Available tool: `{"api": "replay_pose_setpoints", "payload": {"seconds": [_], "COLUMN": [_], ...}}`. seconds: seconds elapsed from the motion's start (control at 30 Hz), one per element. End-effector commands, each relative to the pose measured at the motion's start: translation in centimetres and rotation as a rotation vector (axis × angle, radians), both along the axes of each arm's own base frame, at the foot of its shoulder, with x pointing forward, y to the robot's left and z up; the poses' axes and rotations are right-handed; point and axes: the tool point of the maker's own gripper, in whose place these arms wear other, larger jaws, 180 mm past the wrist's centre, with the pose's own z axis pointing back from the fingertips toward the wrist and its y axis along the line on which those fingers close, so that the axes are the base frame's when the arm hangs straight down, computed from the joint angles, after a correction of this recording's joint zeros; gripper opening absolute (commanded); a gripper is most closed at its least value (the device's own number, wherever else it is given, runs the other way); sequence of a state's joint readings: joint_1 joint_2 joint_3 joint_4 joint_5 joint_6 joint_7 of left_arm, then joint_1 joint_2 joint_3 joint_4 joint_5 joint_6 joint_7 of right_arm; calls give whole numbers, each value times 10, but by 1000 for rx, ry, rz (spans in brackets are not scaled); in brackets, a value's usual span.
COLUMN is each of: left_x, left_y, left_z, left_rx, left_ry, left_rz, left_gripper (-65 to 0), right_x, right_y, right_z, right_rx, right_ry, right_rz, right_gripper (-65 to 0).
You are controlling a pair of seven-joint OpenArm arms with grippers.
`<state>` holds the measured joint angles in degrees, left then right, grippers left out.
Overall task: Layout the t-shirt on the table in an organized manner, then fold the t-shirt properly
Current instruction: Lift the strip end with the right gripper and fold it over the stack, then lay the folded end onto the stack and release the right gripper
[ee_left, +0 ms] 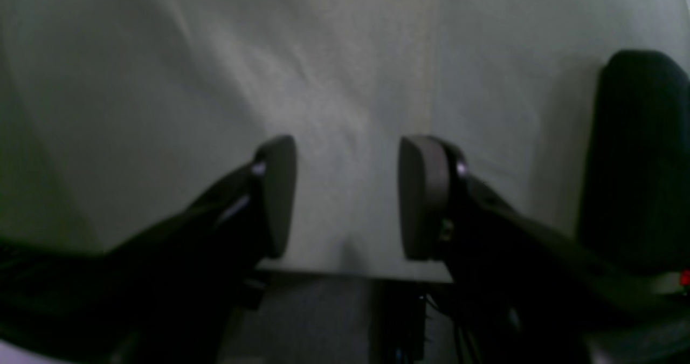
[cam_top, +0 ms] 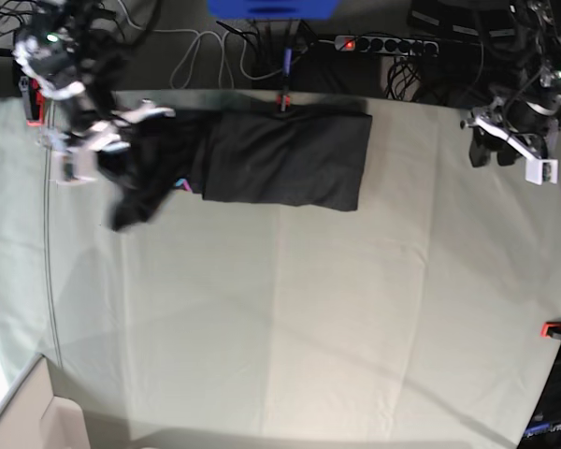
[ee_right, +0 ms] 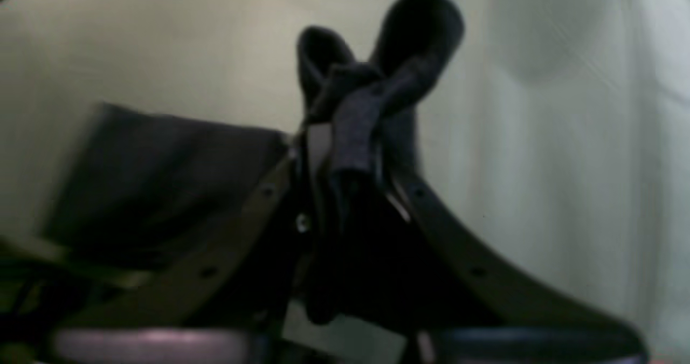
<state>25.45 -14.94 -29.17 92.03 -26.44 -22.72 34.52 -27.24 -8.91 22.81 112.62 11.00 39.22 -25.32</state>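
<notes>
The black t-shirt (cam_top: 290,159) lies along the far edge of the table (cam_top: 309,309), its body a flat rectangle. Its left end is lifted and bunched, with a bit of coloured print (cam_top: 180,184) showing. My right gripper (cam_top: 107,140) is shut on that lifted end. In the right wrist view the right gripper (ee_right: 353,137) pinches the t-shirt, a tuft of which (ee_right: 399,46) sticks out past the tips. More of the shirt (ee_right: 161,180) hangs to the left. My left gripper (cam_top: 494,150) hovers open at the far right, apart from the shirt. The left wrist view shows the left gripper (ee_left: 347,191) with only table cloth (ee_left: 350,56) between its fingers.
Red clamps sit at the far edge (cam_top: 283,98) and the right edge (cam_top: 553,328). A power strip (cam_top: 383,44) and cables lie behind the table. A dark rounded shape (ee_left: 636,159) stands to the right of the left gripper. The table's edge (ee_left: 350,273) runs just below its fingers.
</notes>
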Motion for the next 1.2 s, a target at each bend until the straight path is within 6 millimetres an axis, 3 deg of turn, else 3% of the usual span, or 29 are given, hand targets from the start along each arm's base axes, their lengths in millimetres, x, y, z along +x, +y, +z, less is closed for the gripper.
{"api": "replay_pose_setpoints", "payload": {"seconds": [0.0,0.17,0.6,0.9,1.17], "left_x": [6,-3,-19,-30,-29], "left_y": [3,5,53,54,54], "left_z": [11,5,18,15,15], "left_rx": [10,16,71,71,72], "left_ry": [-39,18,54,73,71], "left_rz": [-7,-12,107,113,113], "left_gripper": [-353,-353,-353,-353,-353], "right_x": [1,4,17,25,23], "right_y": [10,59,174,210,217], "right_z": [11,14,7,-9,-37], "right_rx": [31,104,284,311,293], "right_ry": [-48,-58,-50,-9,61], "right_rz": [22,142,423,536,587], "right_gripper": [-650,-650,-650,-650,-650]}}
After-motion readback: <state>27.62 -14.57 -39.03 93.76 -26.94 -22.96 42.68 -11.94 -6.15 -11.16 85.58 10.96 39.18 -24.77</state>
